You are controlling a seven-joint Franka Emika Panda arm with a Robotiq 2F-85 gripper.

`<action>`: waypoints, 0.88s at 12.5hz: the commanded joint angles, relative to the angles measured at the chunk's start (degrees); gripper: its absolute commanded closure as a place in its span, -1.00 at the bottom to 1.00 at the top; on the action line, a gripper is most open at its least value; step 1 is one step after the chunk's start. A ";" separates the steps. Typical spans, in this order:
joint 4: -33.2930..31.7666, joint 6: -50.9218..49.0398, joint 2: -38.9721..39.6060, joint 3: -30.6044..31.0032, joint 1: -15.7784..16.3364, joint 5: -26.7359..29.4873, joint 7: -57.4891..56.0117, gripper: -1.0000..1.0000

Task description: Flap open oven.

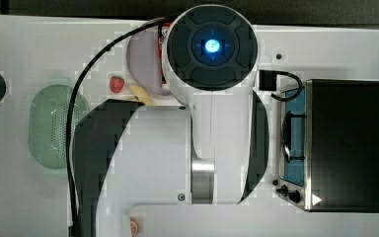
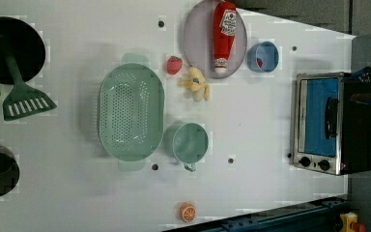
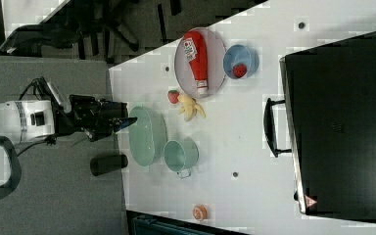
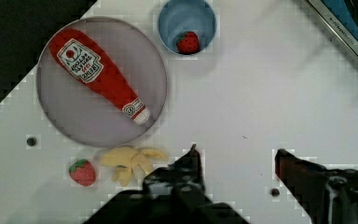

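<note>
oven: at the left view's right edge of the surface, door shut, bar handle facing the open middle for a frontal reach. claw: parted, empty, hanging high above the surface, well apart from the handle; approach not yet begun.

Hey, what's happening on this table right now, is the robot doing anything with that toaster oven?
Not yet. The oven sits at the table's edge with its glass door shut and handle untouched. The arm's gripper hangs open above the bare tabletop, holding nothing, near the plate with the ketchup bottle and the toy banana. Opening the door is not yet begun.
</note>
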 commanded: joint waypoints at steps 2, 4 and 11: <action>-14.92 -9.00 -22.95 -3.10 -1.35 0.64 4.20 -0.81; -14.93 -9.01 -22.96 -3.10 -1.35 0.64 4.20 -1.00; -15.02 -9.02 -22.89 -3.19 -1.45 0.64 4.20 0.09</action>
